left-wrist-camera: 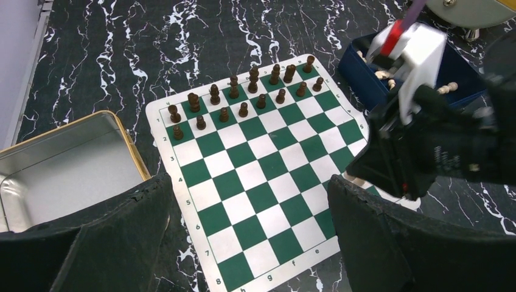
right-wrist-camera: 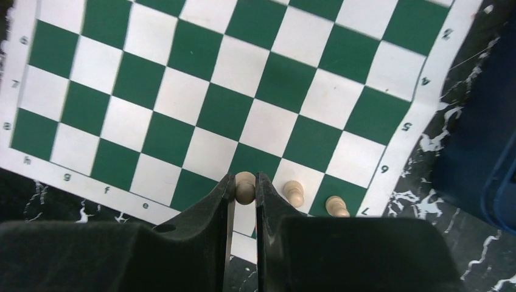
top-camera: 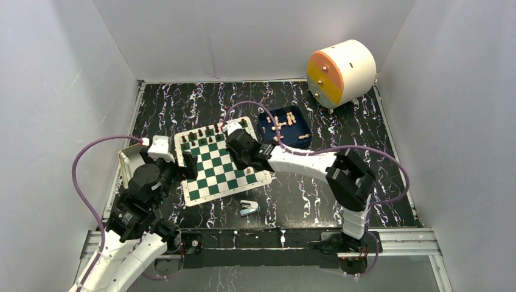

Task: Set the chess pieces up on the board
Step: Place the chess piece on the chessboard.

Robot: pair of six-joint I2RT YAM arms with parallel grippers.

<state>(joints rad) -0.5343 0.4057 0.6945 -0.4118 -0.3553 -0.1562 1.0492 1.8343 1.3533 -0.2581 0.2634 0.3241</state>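
The right gripper [right-wrist-camera: 244, 179] pinches a tan pawn [right-wrist-camera: 244, 190] just above the board [right-wrist-camera: 182, 91] near its edge, beside two standing tan pawns [right-wrist-camera: 294, 193]. Dark pieces [left-wrist-camera: 233, 88] fill two rows on the opposite side. The left gripper [left-wrist-camera: 248, 188] hangs wide open over the board.

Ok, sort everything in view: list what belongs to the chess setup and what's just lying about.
Job: green-and-white checkered board, dark brown wooden pieces, light tan wooden pieces, dark blue tray holding them.
Lying about: light-blue stapler, white-and-orange drum, silver metal tin.
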